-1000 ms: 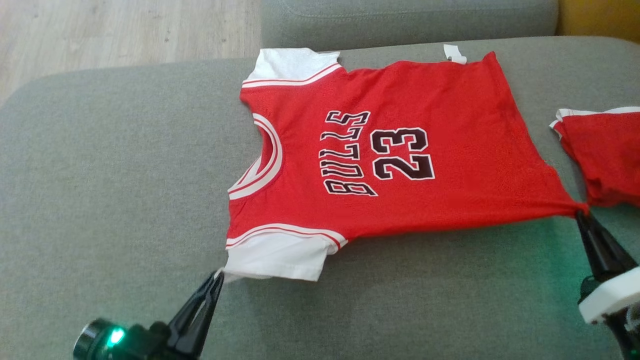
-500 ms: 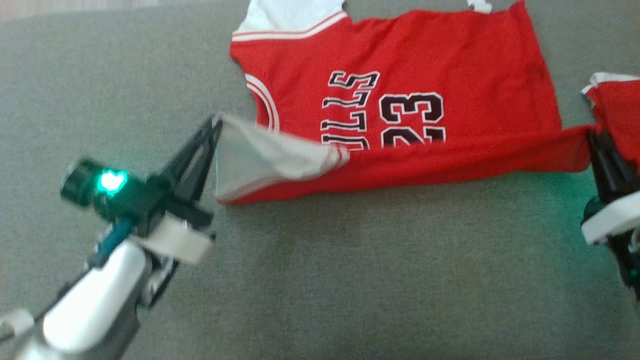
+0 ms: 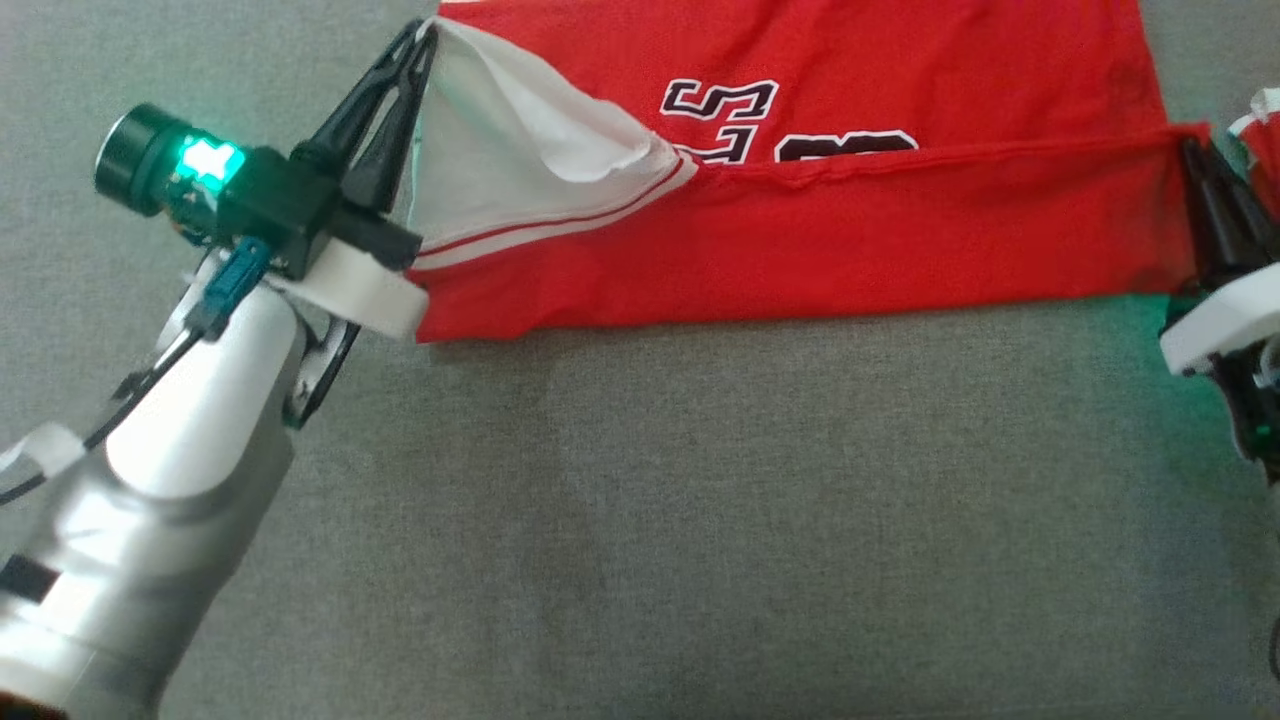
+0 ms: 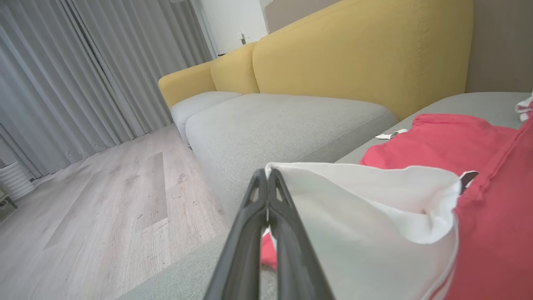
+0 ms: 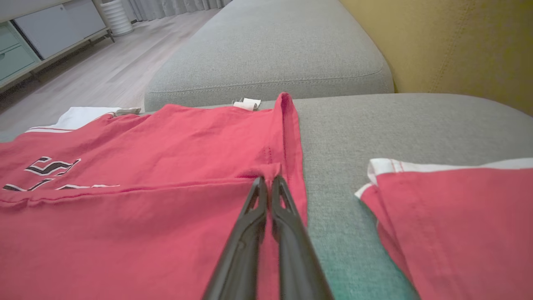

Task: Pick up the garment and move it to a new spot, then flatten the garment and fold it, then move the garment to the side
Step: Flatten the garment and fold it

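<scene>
Left claw (image 3: 428, 28) clenched on white sleeve corner of red garment (image 3: 850, 240), held raised. Right claw (image 3: 1188, 150) clenched on hem corner. Near edge doubled over toward far side, garment on grey sofa cushion (image 3: 700, 500). Second red garment (image 5: 458, 216) just right.

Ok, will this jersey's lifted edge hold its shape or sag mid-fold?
Probably floppy: the white sleeve droops from the left gripper. Likely light: the folded edge of the jersey runs nearly straight to the right gripper on fingertip pinches alone. It may slump once released.
</scene>
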